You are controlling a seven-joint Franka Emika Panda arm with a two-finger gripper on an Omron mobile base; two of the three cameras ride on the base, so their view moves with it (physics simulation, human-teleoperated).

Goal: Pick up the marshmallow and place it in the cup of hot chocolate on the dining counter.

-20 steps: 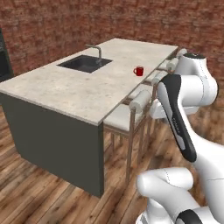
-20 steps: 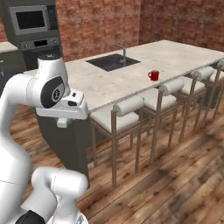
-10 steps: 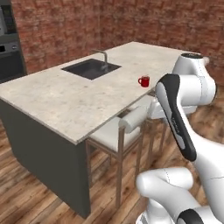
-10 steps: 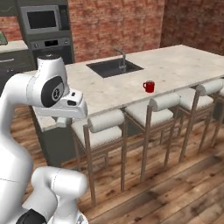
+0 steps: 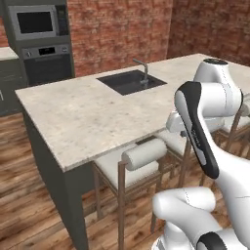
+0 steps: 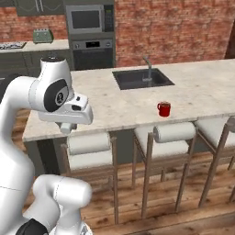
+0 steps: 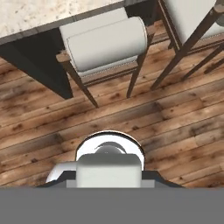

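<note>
Cup (image 6: 164,109) stands upright on the dining counter (image 6: 114,105) near its front edge, in front of the sink (image 6: 142,78) and above a stool (image 6: 174,137); marshmallow not discernible; the gripper's fingers are hidden, so claw state cannot be told

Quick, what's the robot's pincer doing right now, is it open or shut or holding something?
Pincer: it cannot be told; the fingers are not clear in these views.
</note>
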